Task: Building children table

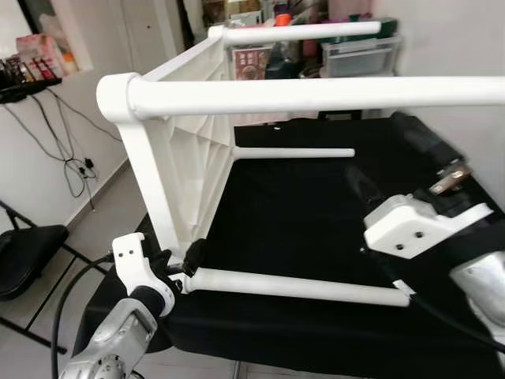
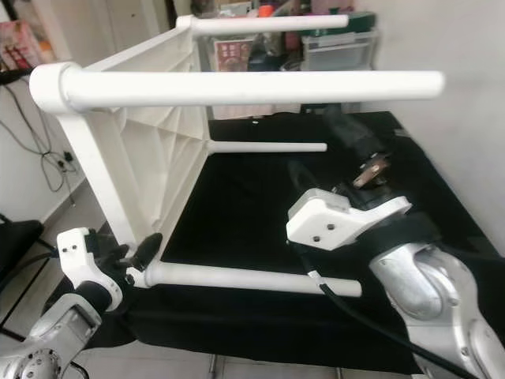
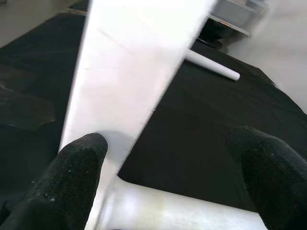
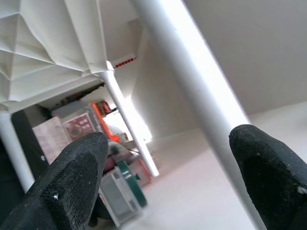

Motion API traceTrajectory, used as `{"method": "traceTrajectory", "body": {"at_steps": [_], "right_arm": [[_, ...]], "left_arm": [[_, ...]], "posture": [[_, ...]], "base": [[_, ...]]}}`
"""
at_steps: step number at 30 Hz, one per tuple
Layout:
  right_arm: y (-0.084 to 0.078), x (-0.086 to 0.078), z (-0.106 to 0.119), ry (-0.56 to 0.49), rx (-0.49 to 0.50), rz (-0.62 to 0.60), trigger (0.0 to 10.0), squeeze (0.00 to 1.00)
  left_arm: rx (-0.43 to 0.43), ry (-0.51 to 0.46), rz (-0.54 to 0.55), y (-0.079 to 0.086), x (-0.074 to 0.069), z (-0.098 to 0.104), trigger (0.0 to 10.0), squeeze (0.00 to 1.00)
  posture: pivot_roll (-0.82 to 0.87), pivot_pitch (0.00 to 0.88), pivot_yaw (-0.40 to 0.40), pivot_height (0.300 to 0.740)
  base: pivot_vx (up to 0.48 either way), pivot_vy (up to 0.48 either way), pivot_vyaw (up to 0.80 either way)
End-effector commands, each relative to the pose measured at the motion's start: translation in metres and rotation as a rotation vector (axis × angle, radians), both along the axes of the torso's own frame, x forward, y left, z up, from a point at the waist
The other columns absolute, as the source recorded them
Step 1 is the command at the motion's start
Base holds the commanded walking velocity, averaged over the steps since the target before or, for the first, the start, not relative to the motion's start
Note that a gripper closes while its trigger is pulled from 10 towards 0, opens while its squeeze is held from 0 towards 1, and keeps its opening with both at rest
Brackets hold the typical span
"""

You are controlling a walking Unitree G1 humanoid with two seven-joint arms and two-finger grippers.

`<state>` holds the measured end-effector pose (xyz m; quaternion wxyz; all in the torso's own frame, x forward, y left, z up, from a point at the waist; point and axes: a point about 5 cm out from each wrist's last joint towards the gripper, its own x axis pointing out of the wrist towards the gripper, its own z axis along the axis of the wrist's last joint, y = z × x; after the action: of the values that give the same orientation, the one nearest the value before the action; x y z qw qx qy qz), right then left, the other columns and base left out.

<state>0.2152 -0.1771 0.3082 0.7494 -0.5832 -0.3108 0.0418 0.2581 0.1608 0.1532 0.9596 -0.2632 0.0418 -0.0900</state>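
A white children's table lies on its side on a black-covered surface (image 1: 300, 213), its tabletop (image 1: 189, 158) upright with the ribbed underside facing right. All its legs stick out sideways: the upper near leg (image 1: 316, 93), the lower near leg (image 1: 300, 286) resting on the cloth, and two far legs (image 1: 292, 152). My left gripper (image 1: 183, 264) is open at the lower near corner, with the tabletop's edge and the leg's base between its fingers (image 3: 76, 163). My right gripper (image 4: 172, 177) is open on the right, pointing up at the upper near leg (image 4: 192, 81) without touching it.
A black folding chair (image 1: 28, 253) stands on the floor at the left, under cables (image 1: 71, 166) hanging on the wall. Boxes and plastic bins (image 1: 359, 55) crowd the back. A white wall runs close along the right side.
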Motion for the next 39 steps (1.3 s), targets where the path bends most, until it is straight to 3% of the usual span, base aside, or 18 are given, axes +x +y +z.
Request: {"method": "traceTrajectory", "body": {"at_steps": [1, 10, 11, 12, 20, 25, 27, 30, 31, 33, 34, 37, 39], "right_arm": [[0.002, -0.002, 0.002, -0.018, -0.012, 0.004, 10.0, 0.0], [0.002, -0.001, 0.011, -0.066, -0.023, -0.01, 10.0, 0.0], [0.001, 0.005, 0.015, -0.085, -0.031, -0.016, 10.0, 0.0], [0.0, 0.009, 0.019, -0.1, -0.037, -0.015, 10.0, 0.0], [0.003, 0.02, 0.026, -0.141, -0.044, 0.003, 10.0, 0.0], [0.005, 0.022, 0.029, -0.15, -0.041, 0.012, 10.0, 0.0], [0.006, 0.023, 0.029, -0.144, -0.04, 0.019, 10.0, 0.0], [0.006, 0.023, 0.029, -0.144, -0.04, 0.019, 10.0, 0.0], [0.006, 0.024, 0.029, -0.141, -0.04, 0.02, 10.0, 0.0], [0.006, 0.024, 0.029, -0.141, -0.04, 0.02, 10.0, 0.0], [0.005, 0.024, 0.03, -0.139, -0.041, 0.017, 10.0, 0.0], [0.005, 0.024, 0.03, -0.139, -0.041, 0.017, 10.0, 0.0], [0.005, 0.026, 0.033, -0.14, -0.047, 0.016, 10.0, 0.0]], "left_arm": [[-0.023, 0.008, -0.011, -0.003, 0.001, -0.001, 10.0, 0.0], [-0.075, 0.018, -0.038, -0.006, 0.005, -0.001, 10.0, 0.0], [-0.092, 0.014, -0.095, -0.014, 0.004, 0.001, 7.0, 0.0], [-0.106, 0.015, -0.135, -0.02, 0.004, 0.002, 0.0, 0.0], [-0.151, 0.04, -0.253, -0.032, 0.003, 0.002, 0.0, 0.0], [-0.163, 0.046, -0.269, -0.031, 0.005, 0.003, 0.0, 0.0], [-0.175, 0.052, -0.143, -0.014, 0.015, 0.003, 0.0, 0.0], [-0.175, 0.052, -0.143, -0.014, 0.015, 0.003, 0.0, 0.0], [-0.181, 0.069, -0.07, -0.003, 0.019, 0.0, 0.0, 0.0], [-0.181, 0.069, -0.07, -0.003, 0.019, 0.0, 0.0, 0.0], [-0.207, 0.095, 0.021, 0.01, 0.023, -0.005, 0.0, 0.0], [-0.207, 0.095, 0.021, 0.01, 0.023, -0.005, 0.0, 0.0], [-0.265, 0.135, 0.159, 0.03, 0.024, -0.014, 0.0, 0.0]], "posture": [[-0.18, 0.036, 0.12, 0.74], [-0.19, 0.028, 0.117, 0.74], [-0.19, 0.025, 0.107, 0.74], [-0.18, 0.024, 0.1, 0.74], [-0.17, 0.018, 0.088, 0.74], [-0.17, 0.019, 0.085, 0.74], [-0.17, 0.018, 0.081, 0.74], [-0.17, 0.018, 0.081, 0.74], [-0.17, 0.018, 0.08, 0.74], [-0.17, 0.018, 0.08, 0.74], [-0.17, 0.02, 0.08, 0.74], [-0.17, 0.02, 0.08, 0.74], [-0.18, 0.025, 0.071, 0.74]], "base": [[0.0, 0.0, 0.0], [0.0, 0.0, 0.0], [0.0, 0.0, 0.0], [0.0, 0.0, 0.0], [0.0, 0.0, 0.0], [0.0, 0.0, 0.0], [0.0, 0.0, 0.0], [0.0, 0.0, 0.0], [0.0, 0.0, 0.0], [0.0, 0.0, 0.0], [0.0, 0.0, 0.0], [0.0, 0.0, 0.0], [0.0, 0.0, 0.0]]}}
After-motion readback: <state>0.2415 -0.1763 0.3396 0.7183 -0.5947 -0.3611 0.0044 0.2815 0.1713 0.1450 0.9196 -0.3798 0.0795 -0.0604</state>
